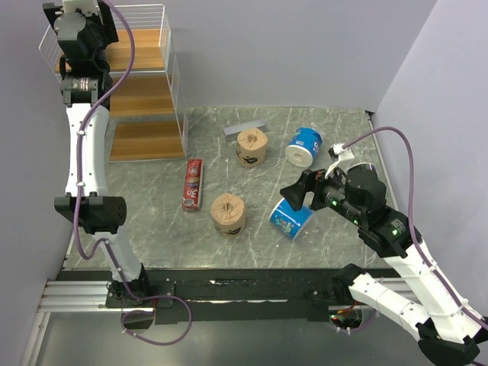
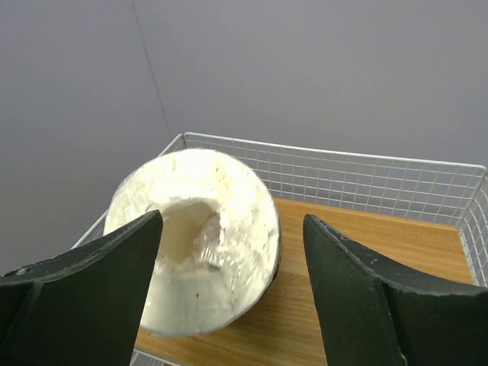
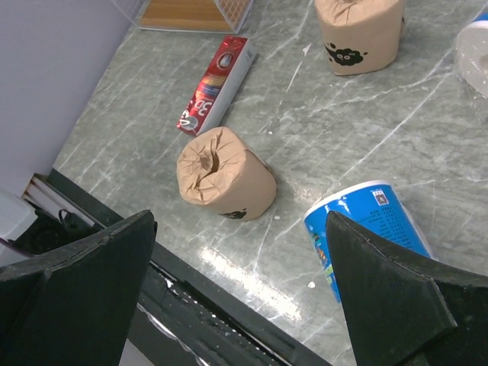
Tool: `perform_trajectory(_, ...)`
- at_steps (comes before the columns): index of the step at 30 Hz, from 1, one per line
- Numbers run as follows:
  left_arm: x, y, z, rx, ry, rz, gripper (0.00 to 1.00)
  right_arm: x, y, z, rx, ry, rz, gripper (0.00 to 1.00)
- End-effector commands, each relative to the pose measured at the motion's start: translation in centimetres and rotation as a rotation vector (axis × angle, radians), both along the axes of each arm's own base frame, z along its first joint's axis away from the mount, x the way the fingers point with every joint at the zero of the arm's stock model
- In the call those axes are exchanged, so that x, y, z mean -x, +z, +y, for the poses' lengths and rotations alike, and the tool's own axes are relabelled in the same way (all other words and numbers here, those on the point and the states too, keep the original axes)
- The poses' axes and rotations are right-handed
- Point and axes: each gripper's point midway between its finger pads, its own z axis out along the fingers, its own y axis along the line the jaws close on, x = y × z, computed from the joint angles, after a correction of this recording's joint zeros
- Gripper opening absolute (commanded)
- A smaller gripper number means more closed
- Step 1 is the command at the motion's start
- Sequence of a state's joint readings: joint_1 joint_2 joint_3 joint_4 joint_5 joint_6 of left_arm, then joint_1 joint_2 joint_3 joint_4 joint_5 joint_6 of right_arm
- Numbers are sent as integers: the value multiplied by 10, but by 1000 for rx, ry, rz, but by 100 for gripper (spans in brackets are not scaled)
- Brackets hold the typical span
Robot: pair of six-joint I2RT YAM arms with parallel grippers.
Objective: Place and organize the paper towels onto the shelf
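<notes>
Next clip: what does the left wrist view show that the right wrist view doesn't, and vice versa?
Left wrist only: a white-ended roll lying on a shelf board, between the fingers of the open left hand. Right wrist only: two tan rolls, a blue roll and a red box on the table, beyond the open right hand. Both: part of the shelf's wood and wire, and a grey wall.

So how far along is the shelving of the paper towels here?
Done: one roll sits on the top board of the shelf. In hand: nothing; the left gripper straddles that roll, open, and the right gripper hangs open above the table. Remaining: two tan rolls and two blue-and-white rolls on the table.
</notes>
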State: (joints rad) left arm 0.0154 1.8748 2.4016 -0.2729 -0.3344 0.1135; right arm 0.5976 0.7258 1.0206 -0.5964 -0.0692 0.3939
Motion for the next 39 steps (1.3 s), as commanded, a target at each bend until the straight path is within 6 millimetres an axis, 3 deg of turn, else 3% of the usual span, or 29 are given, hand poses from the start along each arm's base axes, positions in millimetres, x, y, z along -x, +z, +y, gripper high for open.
perform_trajectory(1, 8, 27, -8, 2, -56, -87, 80, -5, 32, -4, -23, -24, -77, 100)
perform_trajectory(12, 45, 33, -33, 56, -184, -64, 79, -12, 25, 4, -29, -20, -52, 99)
perform_trajectory(15, 73, 27, -40, 104, -213, -31, 81, -15, 28, 7, -39, -22, -47, 99)
perform_trajectory(16, 78, 22, -53, 111, -243, -10, 82, -17, 32, 7, -45, -25, -54, 99)
perform_trajectory(20, 114, 2, -76, 171, -335, 51, 87, -28, 29, 5, -35, -75, -40, 99)
perform_trajectory(23, 140, -20, -99, 258, -457, 106, 98, -44, 19, -5, -25, -189, -19, 99)
perform_trajectory(24, 151, -36, -107, 311, -495, 128, 97, -48, 16, -7, -34, -219, -10, 99)
perform_trajectory(26, 165, -47, -134, 335, -652, 127, 96, -58, 8, -13, -9, -279, -3, 99)
perform_trajectory(27, 174, -74, -143, 389, -697, 168, 97, -62, 5, -17, 1, -313, 8, 100)
perform_trajectory(29, 187, -95, -162, 423, -800, 200, 96, -73, 0, -35, 47, -410, 16, 99)
perform_trajectory(31, 194, -127, -167, 454, -823, 233, 96, -81, -2, -49, 59, -477, 26, 99)
perform_trajectory(36, 196, -199, -166, 503, -797, 306, 96, -102, -25, -116, -44, -752, 126, 99)
perform_trajectory(37, 196, -205, -166, 504, -794, 304, 96, -103, -41, -126, -54, -789, 151, 99)
perform_trajectory(38, 196, -211, -165, 504, -779, 308, 96, -104, -43, -135, -94, -823, 153, 99)
perform_trajectory(39, 197, -222, -169, 502, -780, 327, 96, -107, -47, -158, -123, -906, 153, 99)
